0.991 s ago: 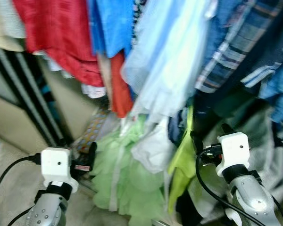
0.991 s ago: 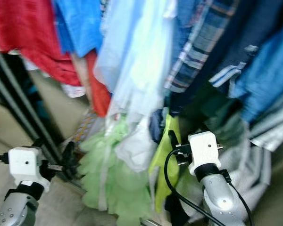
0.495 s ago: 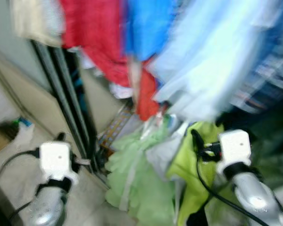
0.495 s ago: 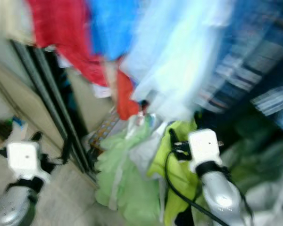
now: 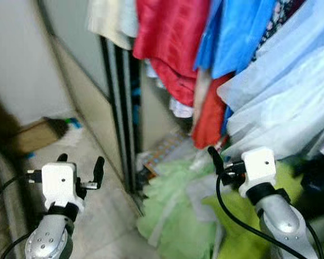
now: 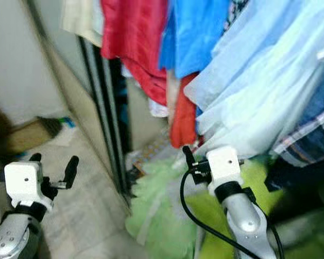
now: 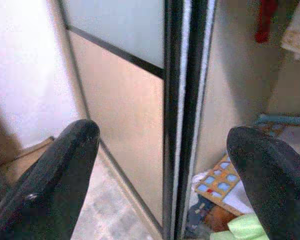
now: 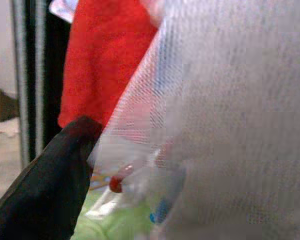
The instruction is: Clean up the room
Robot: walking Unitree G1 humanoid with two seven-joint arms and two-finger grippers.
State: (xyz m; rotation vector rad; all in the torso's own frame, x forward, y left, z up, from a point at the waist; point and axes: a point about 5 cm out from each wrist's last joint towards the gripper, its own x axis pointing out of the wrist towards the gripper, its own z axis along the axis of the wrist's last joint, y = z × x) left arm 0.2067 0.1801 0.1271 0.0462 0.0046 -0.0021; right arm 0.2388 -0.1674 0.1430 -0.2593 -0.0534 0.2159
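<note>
Step in hand, as I judge it: standing at the open wardrobe, nothing gripped. My left gripper (image 5: pixel 79 166) has fingers apart, facing the sliding door frame (image 7: pixel 182 115). My right gripper (image 5: pixel 216 159): one finger seen, the other hidden by hanging pale-blue garments (image 5: pixel 281 102), so cannot tell. Green clothes pile (image 5: pixel 173 216) lies below on the wardrobe floor. Next move probably calls for turning further left; hanging red shirt (image 5: pixel 170 43) and the pale-blue garments crowd the reach.

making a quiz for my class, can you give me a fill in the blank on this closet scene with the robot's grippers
1. The left gripper hovers over the floor with its fingers ____.
2. The heap of clothes on the closet floor is mostly pale ____.
3. The blue garment hangs next to a ____ one.
4. The right gripper reaches toward the hanging pale blue ____.

Missing words: open; green; red; garments
</note>
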